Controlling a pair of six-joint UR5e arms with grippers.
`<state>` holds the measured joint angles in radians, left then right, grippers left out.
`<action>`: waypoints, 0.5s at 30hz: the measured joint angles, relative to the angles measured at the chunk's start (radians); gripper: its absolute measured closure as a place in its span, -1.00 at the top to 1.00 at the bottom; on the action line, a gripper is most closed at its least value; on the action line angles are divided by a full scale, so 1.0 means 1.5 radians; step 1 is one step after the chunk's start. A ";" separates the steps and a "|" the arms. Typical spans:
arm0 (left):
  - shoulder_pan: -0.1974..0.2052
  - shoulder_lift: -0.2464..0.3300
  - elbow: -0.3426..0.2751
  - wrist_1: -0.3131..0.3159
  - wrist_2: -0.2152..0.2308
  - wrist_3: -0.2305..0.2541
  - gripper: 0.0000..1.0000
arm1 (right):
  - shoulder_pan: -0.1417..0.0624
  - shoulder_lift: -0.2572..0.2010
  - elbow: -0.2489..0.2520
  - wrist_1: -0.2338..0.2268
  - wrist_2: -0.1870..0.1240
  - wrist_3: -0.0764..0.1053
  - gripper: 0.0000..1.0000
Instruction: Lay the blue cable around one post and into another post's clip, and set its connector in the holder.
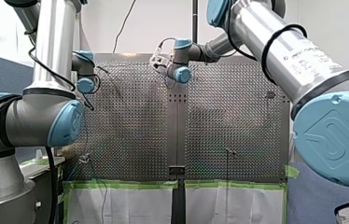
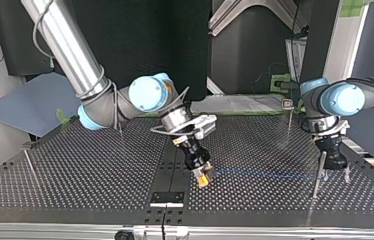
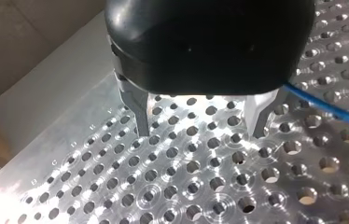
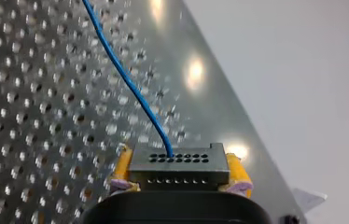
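My right gripper (image 2: 202, 179) has its yellow-padded fingers clamped on the connector (image 4: 178, 169) low over the bench (image 3: 172, 186), and the blue cable (image 4: 130, 88) runs from it across toward my left gripper (image 3: 200, 134), passing just beside, not between, its spread, empty fingers.

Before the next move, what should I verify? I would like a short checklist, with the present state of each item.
1. Right gripper grips the connector: ok, yellow pads press on both its sides.
2. Blue cable leaves the connector freely: ok, no kink shows.
3. Left gripper open and empty: ok, the cable passes beside it, not between its fingers.
4. Cable laid around the post near the left gripper: cannot tell, the cable is too faint there.
5. Connector set in the holder: not ok, it is in the right gripper, above the table.
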<state>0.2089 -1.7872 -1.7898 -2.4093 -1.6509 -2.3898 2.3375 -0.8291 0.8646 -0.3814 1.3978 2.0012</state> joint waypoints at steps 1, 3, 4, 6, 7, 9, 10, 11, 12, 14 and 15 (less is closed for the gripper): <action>0.000 -0.001 0.000 0.000 0.000 0.001 0.98 | -0.002 0.000 0.000 0.005 0.001 -0.001 -1.00; -0.002 -0.006 0.000 0.000 0.001 0.003 0.98 | -0.006 0.001 0.000 0.016 0.004 -0.005 -1.00; -0.002 -0.009 0.000 0.000 0.001 0.004 0.98 | -0.008 0.001 0.000 0.020 0.006 -0.007 -1.00; -0.004 -0.018 0.000 0.000 0.003 0.006 0.98 | -0.013 0.001 0.000 0.030 0.012 -0.014 -1.00; -0.004 -0.021 0.000 0.000 0.004 0.007 0.98 | -0.015 0.001 0.000 0.034 0.014 -0.017 -1.00; -0.005 -0.025 0.000 0.000 0.004 0.012 0.98 | -0.021 0.001 0.003 0.044 0.020 -0.023 -1.00; -0.005 -0.026 0.000 0.000 0.004 0.013 0.98 | -0.023 0.001 0.005 0.048 0.022 -0.025 -1.00; -0.005 -0.027 0.000 0.000 0.004 0.014 0.98 | -0.027 0.001 0.009 0.051 0.025 -0.028 -1.00; -0.005 -0.027 0.000 0.000 0.004 0.015 0.98 | -0.029 0.001 0.012 0.053 0.028 -0.030 -1.00; -0.006 -0.028 0.000 0.000 0.004 0.017 0.98 | -0.035 0.001 0.020 0.054 0.034 -0.034 -1.00; -0.006 -0.028 0.000 0.000 0.004 0.017 0.98 | -0.038 0.001 0.025 0.053 0.037 -0.035 -1.00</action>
<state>0.1999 -1.8286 -1.7897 -2.4088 -1.6448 -2.3637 2.2806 -0.8278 0.9018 -0.3013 1.4536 1.9485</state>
